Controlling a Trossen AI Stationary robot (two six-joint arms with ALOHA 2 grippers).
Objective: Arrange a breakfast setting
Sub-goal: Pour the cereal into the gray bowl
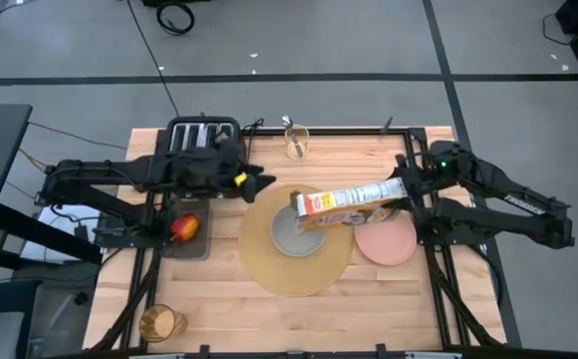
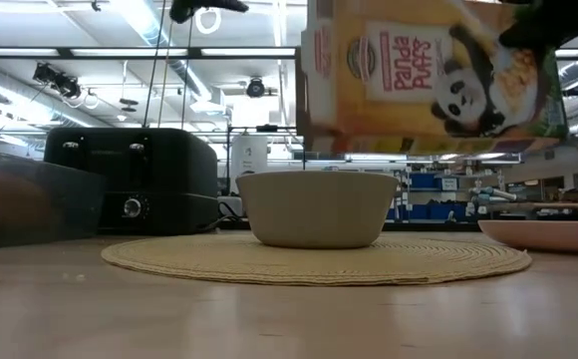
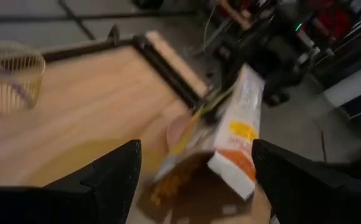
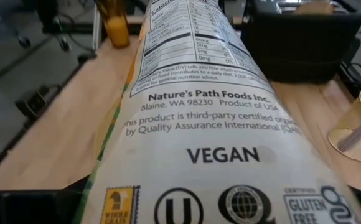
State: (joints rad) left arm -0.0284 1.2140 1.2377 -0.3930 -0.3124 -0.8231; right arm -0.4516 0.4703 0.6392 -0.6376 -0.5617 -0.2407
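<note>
Our right hand point(image 1: 401, 195) pinches the cereal box point(image 1: 351, 205) at its base, long axis nearly level, open mouth above the white bowl point(image 1: 297, 233) on the placemat point(image 1: 269, 264). Our left hand point(image 1: 254, 183), spread and empty, hovers near the box's mouth.

Two dark jointed arms; yellow mark near left claw point(image 1: 252, 180); green light on right arm.

A yellow Panda Puffs cereal box point(image 1: 352, 206) hangs tilted in the air above the wooden bench point(image 1: 219, 299). A black toaster point(image 1: 201, 134) sits at the bench's far edge, well apart from the box.
</note>
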